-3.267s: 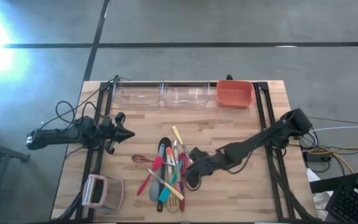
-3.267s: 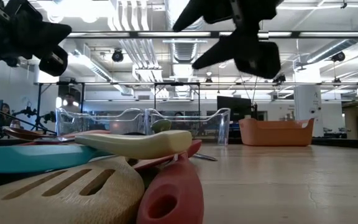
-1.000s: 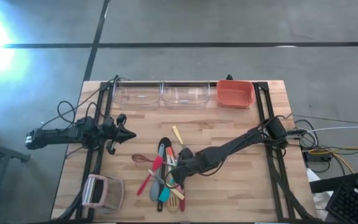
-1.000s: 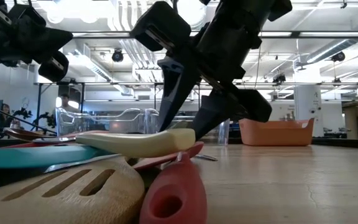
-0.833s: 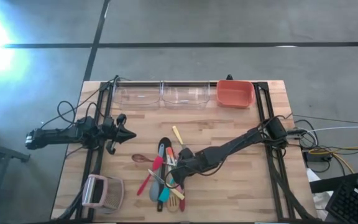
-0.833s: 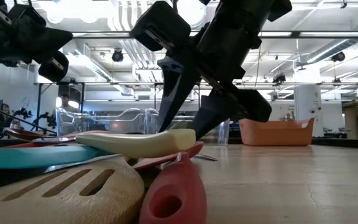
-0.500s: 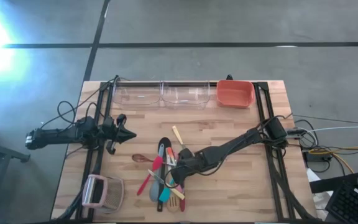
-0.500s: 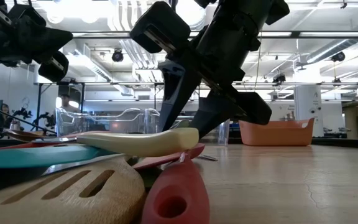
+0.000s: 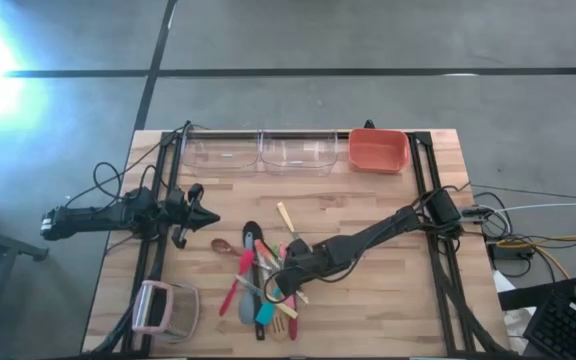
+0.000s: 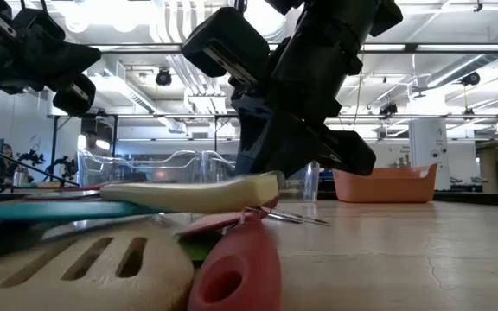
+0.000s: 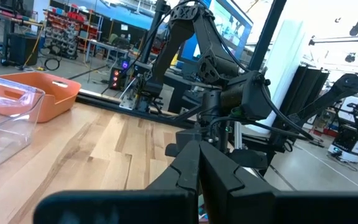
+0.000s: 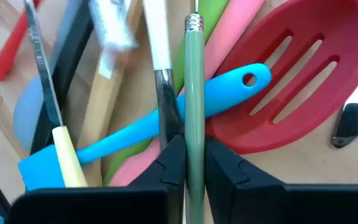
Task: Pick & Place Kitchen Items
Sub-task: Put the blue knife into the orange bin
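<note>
A: What colours are seen in the heap of utensils (image 9: 260, 280) at the lower centre of the high view?

B: Red, pink, teal, grey, black and pale wood are seen there. In the right wrist view a red slotted turner (image 12: 297, 81) is shown at the upper right, a bright blue spatula (image 12: 148, 127) across the middle, and a pale green handle (image 12: 194, 93) with a silver cap.

A: And the rest?

B: The table (image 9: 388, 300) is made of light wood in striped planks. At the top edge two clear bins (image 9: 258, 150) and an orange bin (image 9: 378, 150) are seen. A pinkish-white object (image 9: 153, 308) is seen at the lower left. Both arms are dark.
</note>
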`<state>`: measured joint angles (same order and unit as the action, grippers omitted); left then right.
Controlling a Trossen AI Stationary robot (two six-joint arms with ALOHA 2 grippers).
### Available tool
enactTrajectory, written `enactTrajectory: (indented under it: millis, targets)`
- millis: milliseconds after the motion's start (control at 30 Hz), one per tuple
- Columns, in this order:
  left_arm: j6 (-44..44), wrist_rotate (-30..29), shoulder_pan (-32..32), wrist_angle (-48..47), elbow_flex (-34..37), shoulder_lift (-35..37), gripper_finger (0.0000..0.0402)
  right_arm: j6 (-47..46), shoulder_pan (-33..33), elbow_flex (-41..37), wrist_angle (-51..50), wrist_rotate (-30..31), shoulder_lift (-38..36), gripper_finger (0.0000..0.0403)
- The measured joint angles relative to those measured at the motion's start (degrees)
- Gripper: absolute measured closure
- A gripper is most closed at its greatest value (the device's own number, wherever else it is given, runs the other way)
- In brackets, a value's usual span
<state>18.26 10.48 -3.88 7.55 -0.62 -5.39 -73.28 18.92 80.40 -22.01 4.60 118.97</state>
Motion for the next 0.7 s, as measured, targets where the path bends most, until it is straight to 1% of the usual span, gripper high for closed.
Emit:
enactTrajectory:
  millis: [400,700]
  targets:
    - [0.00,0.01,-0.01,0.06,0.00,0.00,0.0390,0.33,0.07,0.24,-1.18,0.23,-0.38,0.0381]
    - [0.00,0.02,-0.02,0.11,0.00,0.00,0.0390,2.80,0.11,6.52,-13.05,2.84,-0.41,0.0381]
